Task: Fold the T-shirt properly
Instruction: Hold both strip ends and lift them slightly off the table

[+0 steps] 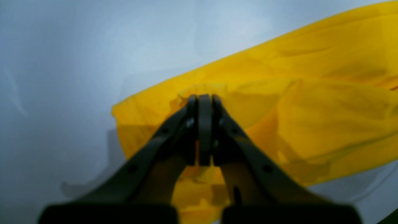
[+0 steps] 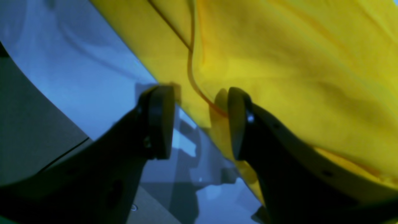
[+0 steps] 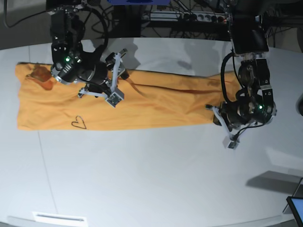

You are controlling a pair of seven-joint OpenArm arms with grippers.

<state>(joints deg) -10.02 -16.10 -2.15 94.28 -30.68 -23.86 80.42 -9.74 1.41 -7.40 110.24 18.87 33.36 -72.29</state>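
Nearest to the base camera the white table point(image 3: 142, 179) is bare. Further back, at about 3 o'clock from the table centre, the left gripper point(image 3: 218, 115) sits at the end of the T-shirt point(image 3: 156, 106). In the left wrist view its jaws are pressed together, and a small fold of yellow cloth rises at the tips point(image 1: 203, 102), so I judge that it pinches the hem there.

The T-shirt lies as a long narrow band across the far half of the table, from 9 o'clock to 3 o'clock, already folded lengthwise. A small dark heart point(image 3: 79, 122) shows on its near edge at the 9 o'clock end.

Further back, at about 10 o'clock, the right gripper point(image 3: 115, 75) is over the far edge of the band. In the right wrist view its jaws stand half apart point(image 2: 199, 121), one pad over the table and one over the cloth, with the edge and a seam between them; nothing is held.

The step in hand seems to be straightening the lengthwise fold. Next, I think, the left jaws should let go of the held end, and then the right jaws should close.
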